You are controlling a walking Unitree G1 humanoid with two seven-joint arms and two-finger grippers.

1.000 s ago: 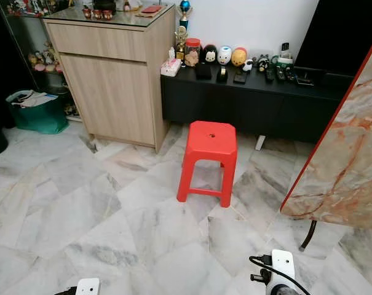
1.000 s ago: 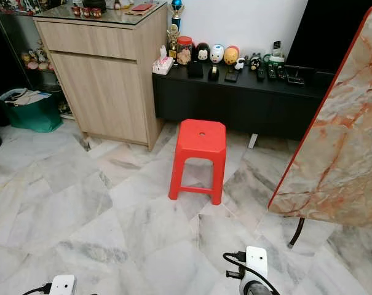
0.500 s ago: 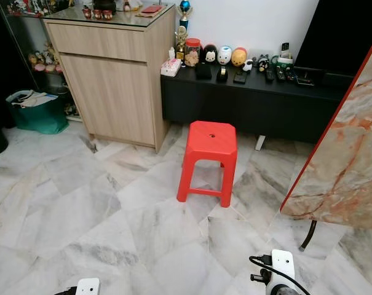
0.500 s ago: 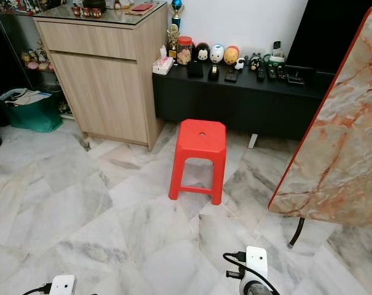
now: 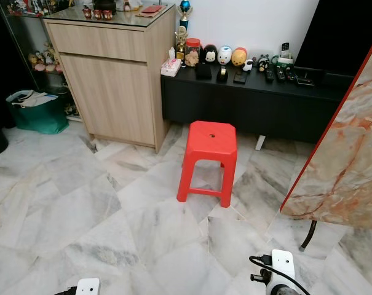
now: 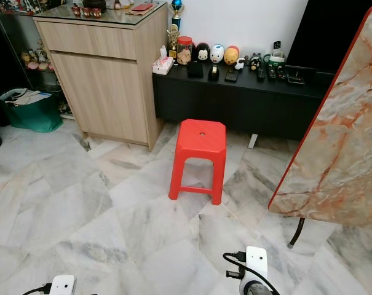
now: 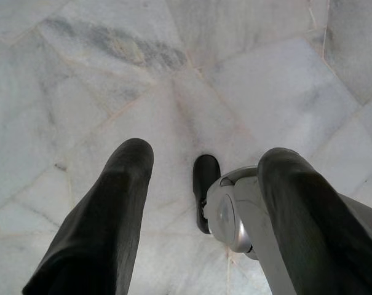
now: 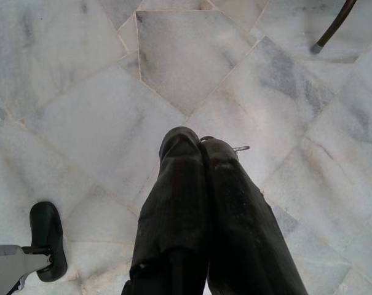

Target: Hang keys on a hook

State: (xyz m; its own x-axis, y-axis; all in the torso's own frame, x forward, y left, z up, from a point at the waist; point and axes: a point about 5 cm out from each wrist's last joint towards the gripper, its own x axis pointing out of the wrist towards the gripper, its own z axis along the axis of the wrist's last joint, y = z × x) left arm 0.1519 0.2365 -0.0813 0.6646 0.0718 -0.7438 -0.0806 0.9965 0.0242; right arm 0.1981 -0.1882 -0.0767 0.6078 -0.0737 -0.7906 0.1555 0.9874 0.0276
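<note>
My right gripper hangs low over the marble floor, its two black fingers pressed together. A thin bit of metal pokes out at their tips; it looks like part of the keys, the rest hidden between the fingers. My left gripper also hangs over the floor, fingers spread wide with nothing between them, above my own foot. Both wrists show at the lower edge of the eye views, the left wrist and the right wrist.
A red plastic stool stands ahead on the floor. Behind it runs a low black console with figurines and remotes, next to a wooden cabinet. A marble tabletop juts in at the right. A green bag sits far left.
</note>
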